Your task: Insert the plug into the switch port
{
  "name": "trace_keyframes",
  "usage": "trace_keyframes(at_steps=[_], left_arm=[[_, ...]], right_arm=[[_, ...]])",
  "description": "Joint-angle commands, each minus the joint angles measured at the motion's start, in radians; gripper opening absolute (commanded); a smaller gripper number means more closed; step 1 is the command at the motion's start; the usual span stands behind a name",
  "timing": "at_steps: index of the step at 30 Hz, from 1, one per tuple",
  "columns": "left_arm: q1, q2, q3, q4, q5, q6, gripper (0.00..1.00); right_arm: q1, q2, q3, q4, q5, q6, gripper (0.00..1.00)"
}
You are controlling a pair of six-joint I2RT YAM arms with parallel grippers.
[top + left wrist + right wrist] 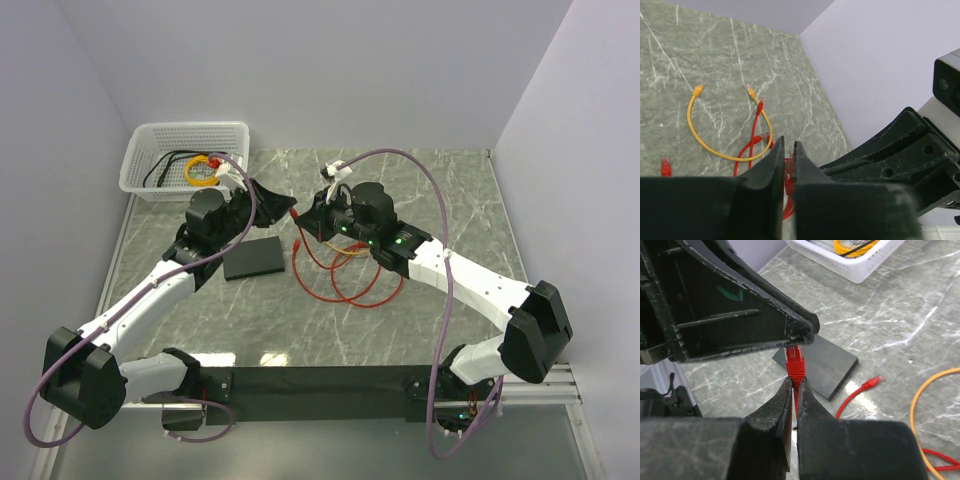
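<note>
The red-booted plug (795, 362) hangs in the air between both grippers, above the flat black switch (832, 367) (254, 258). My right gripper (795, 381) is shut on the rear of the plug's boot and its thin red cord. My left gripper (801, 336) (788, 145) is slightly open at the plug's front end, and a sliver of red plug (788, 167) shows between its fingers. In the top view the two grippers meet tip to tip, left gripper (288, 209) against right gripper (306, 214), just right of the switch. The switch port itself cannot be made out.
A white mesh basket (150, 150) holding a yellow coil stands at the back left. An orange-yellow cord (715, 145) (920, 405) and red cord loops (340, 285) lie right of the switch. Another red connector (871, 383) rests on the marble near the switch's corner.
</note>
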Motion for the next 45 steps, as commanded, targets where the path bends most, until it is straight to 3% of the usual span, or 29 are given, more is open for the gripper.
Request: trace_keyframes(at_steps=[1, 3, 4, 7, 13, 17, 20, 24, 26, 28, 31, 36, 45], left_arm=[[-0.001, -0.021, -0.003, 0.021, -0.010, -0.006, 0.26], [-0.001, -0.014, -0.003, -0.008, -0.024, -0.007, 0.43], [-0.001, -0.013, -0.002, -0.025, -0.037, -0.010, 0.57], [-0.001, -0.016, -0.008, -0.095, -0.093, -0.012, 0.73], [0.008, -0.051, -0.040, -0.209, -0.221, -0.023, 0.89], [0.051, -0.076, -0.064, -0.319, -0.296, -0.052, 0.92], [0.142, -0.114, -0.112, -0.323, -0.274, -0.066, 0.90], [0.208, -0.140, -0.185, -0.281, -0.217, -0.061, 0.82], [0.208, -0.123, -0.184, -0.289, -0.211, -0.053, 0.78], [0.208, -0.108, -0.186, -0.295, -0.202, -0.052, 0.77], [0.208, -0.100, -0.210, -0.290, -0.206, -0.059, 0.77], [0.208, -0.119, -0.238, -0.275, -0.217, -0.064, 0.77], [0.235, -0.175, -0.238, -0.325, -0.226, -0.041, 0.78]], right_arm=[[-0.007, -0.003, 0.012, 0.061, -0.001, 0.009, 0.00], [-0.005, -0.005, -0.009, 0.065, 0.013, 0.018, 0.00], [-0.005, -0.006, -0.014, 0.062, 0.021, 0.024, 0.00], [-0.007, -0.006, -0.034, 0.057, 0.036, 0.035, 0.00], [-0.008, 0.011, -0.071, 0.058, 0.045, 0.054, 0.00], [-0.007, 0.060, -0.051, 0.033, 0.078, 0.074, 0.00], [-0.008, 0.112, -0.031, 0.020, 0.070, 0.083, 0.00], [-0.007, 0.150, -0.031, 0.046, -0.008, 0.078, 0.00], [-0.005, 0.184, -0.005, 0.036, -0.093, 0.052, 0.09], [0.001, 0.218, 0.032, -0.009, -0.161, -0.006, 0.32], [0.041, 0.247, 0.061, -0.075, -0.163, -0.078, 0.45], [0.088, 0.308, 0.098, -0.104, -0.087, -0.081, 0.51], [0.139, 0.537, 0.346, -0.271, 0.090, -0.092, 0.53]])
